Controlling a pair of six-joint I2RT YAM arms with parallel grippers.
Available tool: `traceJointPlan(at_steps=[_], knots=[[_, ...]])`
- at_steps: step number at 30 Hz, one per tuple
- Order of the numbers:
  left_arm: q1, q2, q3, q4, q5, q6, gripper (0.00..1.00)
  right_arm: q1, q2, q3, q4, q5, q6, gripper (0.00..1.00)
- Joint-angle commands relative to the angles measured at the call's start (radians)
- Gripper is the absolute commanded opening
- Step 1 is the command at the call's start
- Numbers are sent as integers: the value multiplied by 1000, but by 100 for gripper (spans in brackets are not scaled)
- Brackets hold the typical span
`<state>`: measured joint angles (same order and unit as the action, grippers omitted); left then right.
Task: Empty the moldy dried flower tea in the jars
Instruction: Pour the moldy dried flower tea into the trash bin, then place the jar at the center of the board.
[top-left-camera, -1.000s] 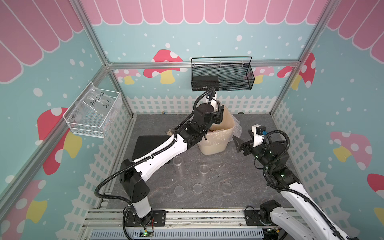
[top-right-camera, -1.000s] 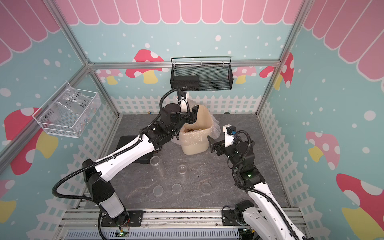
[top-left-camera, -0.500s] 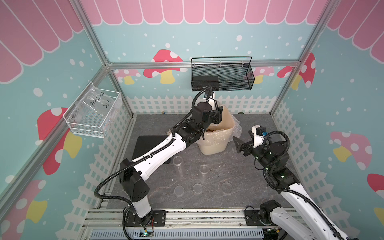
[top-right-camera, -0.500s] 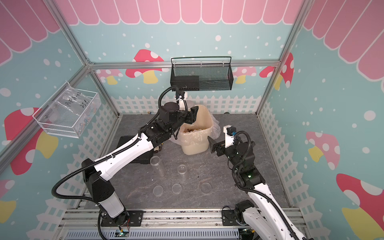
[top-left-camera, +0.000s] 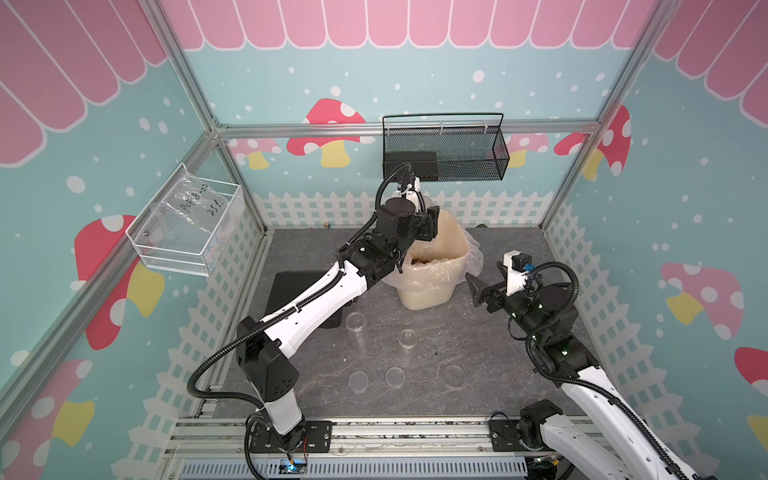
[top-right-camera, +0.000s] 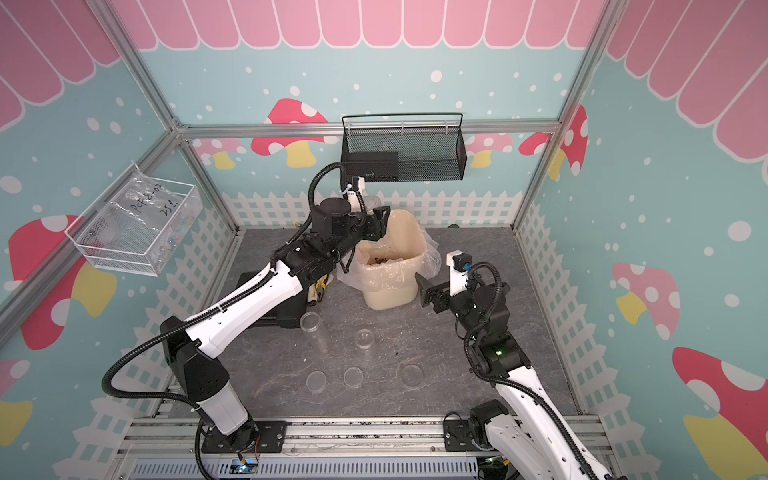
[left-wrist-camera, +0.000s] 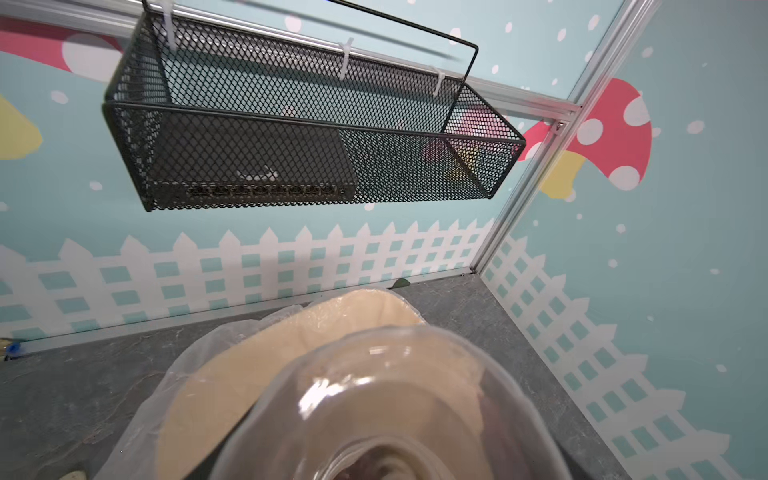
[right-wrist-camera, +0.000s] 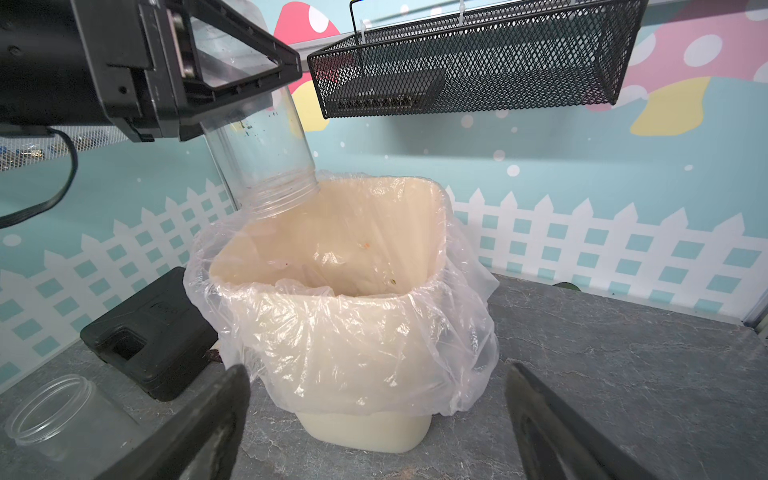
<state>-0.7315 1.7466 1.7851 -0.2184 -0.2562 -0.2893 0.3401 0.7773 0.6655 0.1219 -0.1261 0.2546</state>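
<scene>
Gripper check: the left gripper (top-left-camera: 430, 224) is closed partway around a clear held jar (right-wrist-camera: 266, 158). It grips the base end, so the jar tilts mouth-down just above the far left corner of the cream bin (top-left-camera: 428, 297). The right gripper (top-left-camera: 478, 289) stands wide open with nothing between its fingers, just beside the bin on its right and not touching it.

I see the grey table (top-left-camera: 457, 332) under everything. The bin, lined with a clear bag, stands toward the back. A black case (top-left-camera: 291, 286) lies flat to the bin's left. Nearer me stand the tall jar (top-left-camera: 357, 332) and the short jar (top-left-camera: 408, 338), apart from each other, open and looking empty. Three round lids (top-left-camera: 395, 377) lie flat in a row in front of them. The dried flower tea (top-right-camera: 384, 261) lies as a brownish heap inside the bin. A few dark specks (right-wrist-camera: 249, 124) cling inside the held jar.
</scene>
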Motion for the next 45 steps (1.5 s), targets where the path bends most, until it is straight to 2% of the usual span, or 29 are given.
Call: traceJointPlan(at_steps=[1,4,7,8,10,11,13,18,21,28,32,38,45], knots=[[38,4,16,-18,83,-104,0,-6,-4,-14,5,-9,-11,97],[-23,-1,20,-9,-58,56,0,-6,-3,-14,5,-10,-10,97],[59,-1,5,-4,146,-162,0,-4,0,-15,7,-12,-9,97],[44,-2,12,-10,108,-100,0,-5,2,-14,7,-13,-8,97],[-19,-7,20,-15,-49,41,0,-5,0,-15,7,-18,-5,96],[-21,-11,19,-15,-42,27,0,-5,-1,-15,7,-20,-6,97],[8,-25,4,-4,41,-63,0,-5,-3,-17,7,-22,-5,97],[32,-91,-67,74,102,-180,0,-5,0,-13,18,-44,13,96],[53,-136,-120,130,175,-292,0,-6,4,-12,46,-75,38,97],[144,-212,-289,348,360,-667,0,-5,60,2,234,-283,217,95],[179,-230,-376,470,419,-850,0,-5,108,15,348,-365,335,95],[188,-243,-452,575,447,-978,0,-4,184,35,510,-425,508,96],[190,-246,-470,582,448,-982,0,-5,302,68,674,-446,707,97]])
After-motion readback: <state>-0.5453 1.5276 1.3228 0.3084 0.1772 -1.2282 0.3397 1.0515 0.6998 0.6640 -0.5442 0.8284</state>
